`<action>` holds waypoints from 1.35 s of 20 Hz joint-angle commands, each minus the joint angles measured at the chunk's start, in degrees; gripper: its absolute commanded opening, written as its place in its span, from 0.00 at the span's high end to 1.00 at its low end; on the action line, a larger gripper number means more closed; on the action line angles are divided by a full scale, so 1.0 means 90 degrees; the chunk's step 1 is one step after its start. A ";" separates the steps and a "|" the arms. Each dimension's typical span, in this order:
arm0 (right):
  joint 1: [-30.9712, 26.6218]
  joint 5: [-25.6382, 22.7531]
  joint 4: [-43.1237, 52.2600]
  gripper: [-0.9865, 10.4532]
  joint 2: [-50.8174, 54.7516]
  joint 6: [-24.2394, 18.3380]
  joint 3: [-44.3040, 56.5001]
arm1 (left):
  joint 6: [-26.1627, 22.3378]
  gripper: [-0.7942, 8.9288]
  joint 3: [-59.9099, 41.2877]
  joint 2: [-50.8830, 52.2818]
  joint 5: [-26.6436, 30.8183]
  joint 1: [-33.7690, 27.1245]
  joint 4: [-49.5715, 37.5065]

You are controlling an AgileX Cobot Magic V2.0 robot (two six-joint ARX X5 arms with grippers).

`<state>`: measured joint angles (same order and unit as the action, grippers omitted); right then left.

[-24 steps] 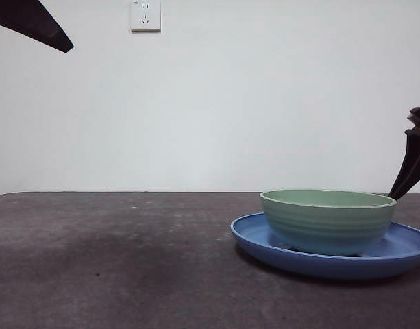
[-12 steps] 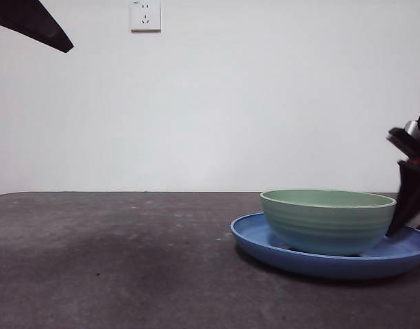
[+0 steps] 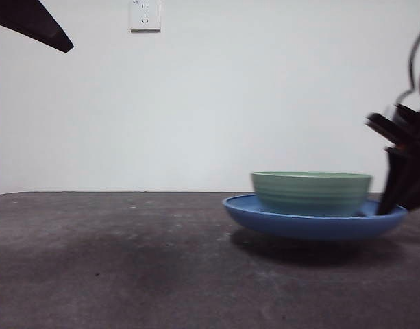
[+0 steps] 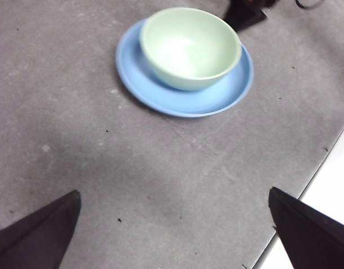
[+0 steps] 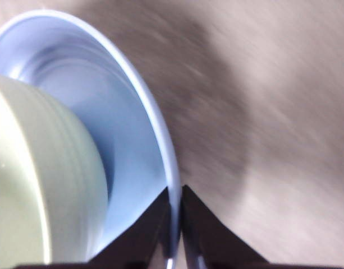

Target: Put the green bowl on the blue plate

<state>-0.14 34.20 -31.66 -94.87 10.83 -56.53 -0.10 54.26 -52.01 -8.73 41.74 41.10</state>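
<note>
The right pincer [image 5: 175,224] was clamped on the rim of the blue plate [image 3: 312,223], holding it clear of the table [image 3: 114,260]. The green bowl [image 3: 311,192] sat inside the plate. The left pincer [image 4: 172,235] hung wide apart above, well away.

Count: one green bowl [image 3: 311,192], one blue plate [image 3: 264,214], one wall socket [image 3: 144,14], one tabletop [image 3: 114,260]. Two robot hands: left hand [image 4: 172,235] and right hand [image 5: 175,204].
</note>
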 commanded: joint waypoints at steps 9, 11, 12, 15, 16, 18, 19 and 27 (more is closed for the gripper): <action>0.2266 -0.0833 0.0760 0.90 -0.0384 0.1231 -0.0546 | 0.0039 0.31 0.0083 -0.0034 0.0019 0.0036 -0.0044; 0.2424 -0.0833 0.0884 0.90 -0.0631 0.1307 -0.0546 | 0.0039 0.31 0.0083 -0.0034 0.0019 0.0036 -0.0046; 0.2472 -0.0833 0.0942 0.90 -0.0758 0.1311 -0.0546 | 0.0039 0.31 0.0083 -0.0034 0.0019 0.0036 -0.0044; 0.2504 -0.0821 0.1018 0.90 -0.0935 0.1321 -0.0546 | 0.0039 0.31 0.0083 -0.0034 0.0019 0.0036 -0.0044; 0.2501 -0.0818 0.1035 0.90 -0.0935 0.1326 -0.0546 | 0.0039 0.31 0.0083 -0.0034 0.0019 0.0036 -0.0044; 0.2501 -0.0806 0.1027 0.89 -0.0935 0.1384 -0.0546 | 0.0039 0.31 0.0083 -0.0034 0.0019 0.0036 -0.0044; 0.2501 -0.0809 0.1015 0.84 -0.0935 0.1392 -0.0546 | 0.0039 0.31 0.0083 -0.0034 0.0019 0.0036 -0.0044; 0.2295 -0.1375 0.0233 0.72 -0.0466 0.0993 -0.0998 | 0.0039 0.31 0.0083 -0.0034 0.0019 0.0036 -0.0044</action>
<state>20.43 22.00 -30.26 -99.09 21.15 -64.18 -0.10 54.26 -52.01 -8.73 41.74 41.08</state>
